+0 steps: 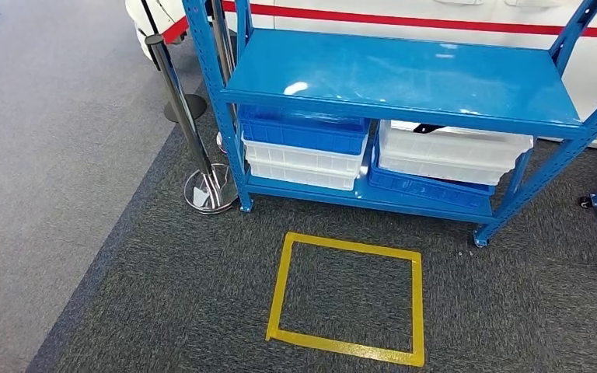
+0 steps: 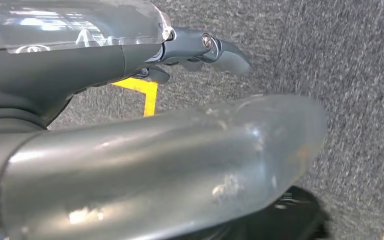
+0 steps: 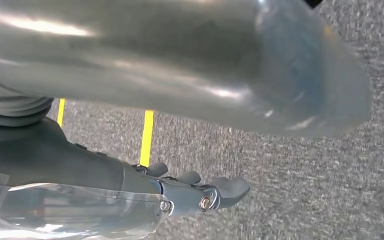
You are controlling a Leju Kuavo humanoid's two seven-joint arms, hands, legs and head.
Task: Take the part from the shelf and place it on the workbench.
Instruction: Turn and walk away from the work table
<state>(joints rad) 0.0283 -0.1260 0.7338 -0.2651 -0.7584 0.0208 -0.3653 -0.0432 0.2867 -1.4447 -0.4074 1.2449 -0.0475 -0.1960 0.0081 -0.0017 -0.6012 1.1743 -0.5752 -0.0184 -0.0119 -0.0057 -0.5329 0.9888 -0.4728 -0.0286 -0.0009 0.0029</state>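
Your left robot hand (image 2: 180, 55) hangs over the grey carpet (image 2: 340, 65); its dark fingers (image 2: 227, 52) are stretched out, apart from the thick grey thumb (image 2: 180, 160), with nothing between them. Your right robot hand (image 3: 180, 192) sits likewise above the carpet, fingers (image 3: 227, 190) extended and apart from the thumb (image 3: 205, 65), holding nothing. Yellow tape lines (image 3: 146, 137) run on the carpet behind the fingers in both wrist views.

From the head view, you face a yellow taped rectangle (image 1: 347, 343) on the carpet, just in front of a blue metal shelf (image 1: 404, 78). The upper shelf board is bare blue. On the lower shelf board, toward its left end, a blue bin (image 1: 303, 130) sits stacked on a white bin (image 1: 301, 165). Toward the right end, a white bin (image 1: 451, 153) sits on a blue bin (image 1: 427, 190). A small dark item (image 1: 427, 127) shows at the rim of the right white bin; you cannot tell from this view whether it is the part. A chrome stanchion post (image 1: 177, 101) stands on its round base just beside the shelf's front left leg. A white vehicle body with a red stripe (image 1: 435, 19) stands behind the shelf.
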